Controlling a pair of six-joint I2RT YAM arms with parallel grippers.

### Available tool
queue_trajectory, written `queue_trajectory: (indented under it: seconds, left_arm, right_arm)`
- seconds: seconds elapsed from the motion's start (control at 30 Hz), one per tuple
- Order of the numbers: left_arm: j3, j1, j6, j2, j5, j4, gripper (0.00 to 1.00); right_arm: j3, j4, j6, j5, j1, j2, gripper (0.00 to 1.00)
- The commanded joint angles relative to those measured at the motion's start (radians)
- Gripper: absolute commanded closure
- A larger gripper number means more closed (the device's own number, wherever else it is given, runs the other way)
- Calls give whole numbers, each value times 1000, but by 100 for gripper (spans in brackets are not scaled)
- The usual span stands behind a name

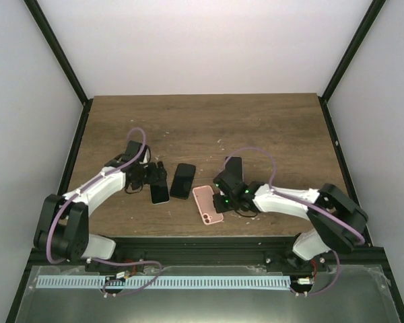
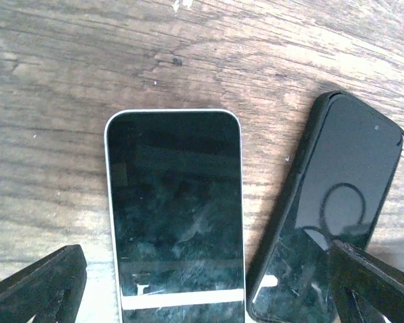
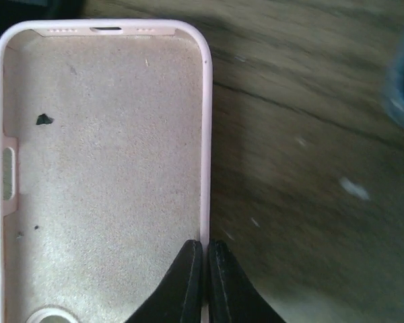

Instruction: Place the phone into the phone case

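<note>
Brown wooden table (image 1: 256, 128) across the middle of the frame, scuffed pale in spots. Plain white walls (image 1: 209, 40) behind and at both sides, edged by black posts (image 1: 62, 57). Soft, even light.

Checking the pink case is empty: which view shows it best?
The right wrist view: the pink case fills it, open side up, empty but for specks, right gripper shut on its rim. Top external shows it small; left wrist only a blurred bit.

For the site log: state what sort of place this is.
Probably a lab test cell: plain white walls, black frame struts, and a brown wooden tabletop with two white-and-black robot arms bolted at its near edge.
</note>
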Motion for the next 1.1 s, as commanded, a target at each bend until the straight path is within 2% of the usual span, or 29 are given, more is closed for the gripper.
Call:
queue_trajectory:
  seconds: [0.0,0.17,0.33,0.53,0.77,1.07]
  left_arm:
    - [55,-20,31,70,-73,-34,2]
    - [86,-27,53,148,-99,-41,9]
    - [117,-55,65,228,-95,-44,8]
    - [131,-64,60,287,-137,-45,7]
    - [167,-72,79,359,-172,-68,10]
    - [211,-89,92,383,-241,-160,14]
  right_arm:
    - [-79,-11,307,108,11,-115,95]
    - [-104,29,384,89,11,-115,95]
    - [-79,35,463,73,12,-60,94]
    - [-64,56,450,82,27,-43,90]
    - [-72,84,426,67,37,-64,75]
    - [-107,74,397,123,37,-167,48]
